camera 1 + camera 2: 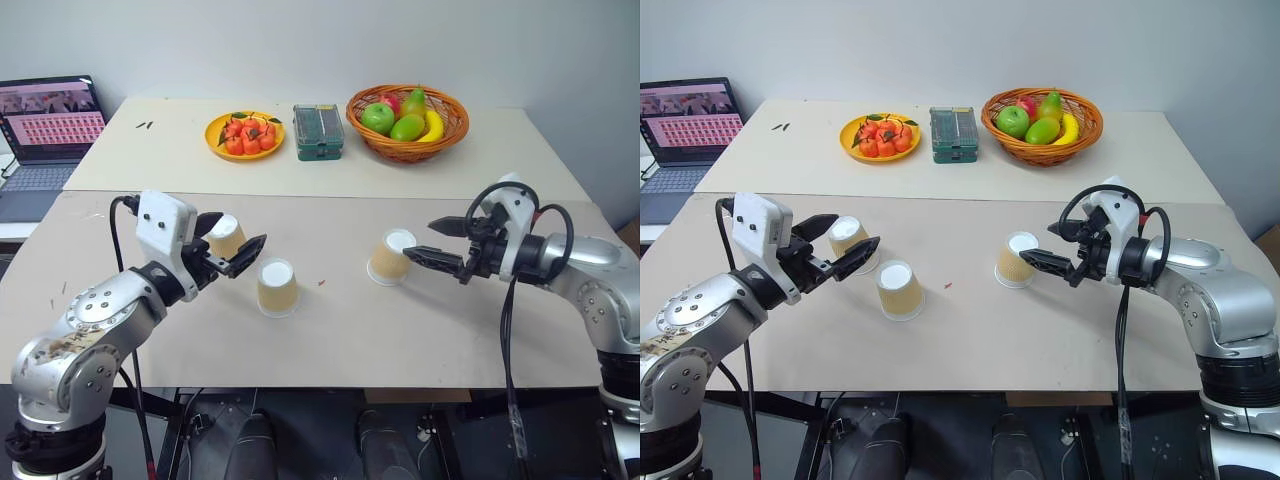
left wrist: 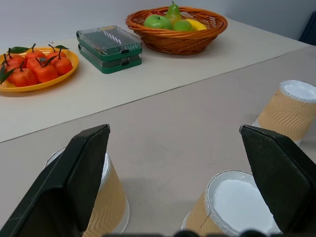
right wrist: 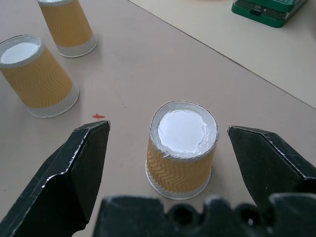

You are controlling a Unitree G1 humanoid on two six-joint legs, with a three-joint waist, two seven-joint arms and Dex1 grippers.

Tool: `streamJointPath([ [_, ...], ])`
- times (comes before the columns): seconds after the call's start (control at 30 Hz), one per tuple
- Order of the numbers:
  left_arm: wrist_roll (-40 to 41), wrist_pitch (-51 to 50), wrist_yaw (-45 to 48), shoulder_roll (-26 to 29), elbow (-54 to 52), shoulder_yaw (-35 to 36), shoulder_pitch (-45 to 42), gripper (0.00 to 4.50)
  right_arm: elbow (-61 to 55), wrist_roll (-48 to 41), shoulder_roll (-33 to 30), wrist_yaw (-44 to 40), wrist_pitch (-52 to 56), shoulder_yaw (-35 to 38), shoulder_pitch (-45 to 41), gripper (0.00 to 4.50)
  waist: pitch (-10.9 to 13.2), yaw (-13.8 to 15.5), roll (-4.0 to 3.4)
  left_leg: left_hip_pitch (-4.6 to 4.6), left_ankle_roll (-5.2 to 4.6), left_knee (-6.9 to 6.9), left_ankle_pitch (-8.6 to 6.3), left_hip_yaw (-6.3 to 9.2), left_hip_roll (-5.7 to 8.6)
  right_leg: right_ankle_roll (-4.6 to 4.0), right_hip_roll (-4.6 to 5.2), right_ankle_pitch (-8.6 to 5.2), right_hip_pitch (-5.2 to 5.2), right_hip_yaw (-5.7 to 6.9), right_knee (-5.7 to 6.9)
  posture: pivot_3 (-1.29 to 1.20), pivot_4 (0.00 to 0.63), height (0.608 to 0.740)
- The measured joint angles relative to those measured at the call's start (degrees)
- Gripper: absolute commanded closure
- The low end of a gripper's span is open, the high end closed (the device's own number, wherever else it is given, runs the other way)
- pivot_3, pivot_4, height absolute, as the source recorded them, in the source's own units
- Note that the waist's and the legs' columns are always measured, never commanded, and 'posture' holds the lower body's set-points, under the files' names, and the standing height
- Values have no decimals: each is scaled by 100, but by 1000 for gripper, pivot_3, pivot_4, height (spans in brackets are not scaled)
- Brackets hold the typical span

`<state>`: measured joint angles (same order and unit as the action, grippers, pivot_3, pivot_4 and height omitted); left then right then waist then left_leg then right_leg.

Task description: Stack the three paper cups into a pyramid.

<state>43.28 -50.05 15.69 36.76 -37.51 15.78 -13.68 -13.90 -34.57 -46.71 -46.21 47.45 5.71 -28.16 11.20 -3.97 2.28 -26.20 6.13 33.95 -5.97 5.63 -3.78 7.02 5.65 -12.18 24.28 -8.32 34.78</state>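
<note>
Standing upside down, one paper cup (image 3: 182, 148) sits just ahead of the spread right claw (image 1: 440, 243), untouched.

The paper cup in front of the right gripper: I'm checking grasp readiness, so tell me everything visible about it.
The tan ribbed kraft-paper cup stands upside down and upright on the grey-beige table, its white round base up and its wider white rim down. It stands apart from the other two cups. The right gripper has its open black jaws on either side of it, not touching.

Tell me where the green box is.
The green box sits at the table's far side, between the orange plate on its left and the fruit basket on its right.
</note>
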Motion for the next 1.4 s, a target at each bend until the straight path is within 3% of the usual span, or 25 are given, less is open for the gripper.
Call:
streamJointPath([
  [0.4, 99, -4, 587, 303, 73, 191, 140, 0, 150, 9, -141, -302, 57, -55, -617, 19, 0, -11, 0, 1, 2, 0, -1, 0, 0, 0, 0, 0, 2, 0, 2, 0, 150, 740],
  [0.57, -41, 48, 1138, 834, 34, 312, 914, 0, 178, -54, -317, -575, 202, -80, -738, 19, 0, -10, 0, 0, 3, -7, -2, -3, -3, -1, 1, -1, 9, -1, -1, 0, 150, 740],
  [0.7, -144, 213, 1367, 855, -55, 258, 1246, 0, 203, -163, -317, -656, 304, -80, -828, 19, 1, -6, 0, 0, 6, -6, -4, -3, -3, -2, 1, -1, 10, -1, -2, 0, 150, 740],
  [1.1, -822, 981, 1344, 254, -7, -341, 1803, 0, 204, -172, -317, -658, 347, -86, -876, 19, 0, -7, 0, 1, 7, -4, -5, -6, -3, -5, 3, 1, 10, -2, -4, 0, 150, 740],
  [1.4, -1303, 1512, 1463, -109, 459, -919, 1433, 0, 121, -235, -473, -629, 468, -34, -912, 19, 0, 4, 0, 0, 7, -3, -5, -7, -2, -5, 3, 1, 8, -1, -4, 0, 150, 740],
])
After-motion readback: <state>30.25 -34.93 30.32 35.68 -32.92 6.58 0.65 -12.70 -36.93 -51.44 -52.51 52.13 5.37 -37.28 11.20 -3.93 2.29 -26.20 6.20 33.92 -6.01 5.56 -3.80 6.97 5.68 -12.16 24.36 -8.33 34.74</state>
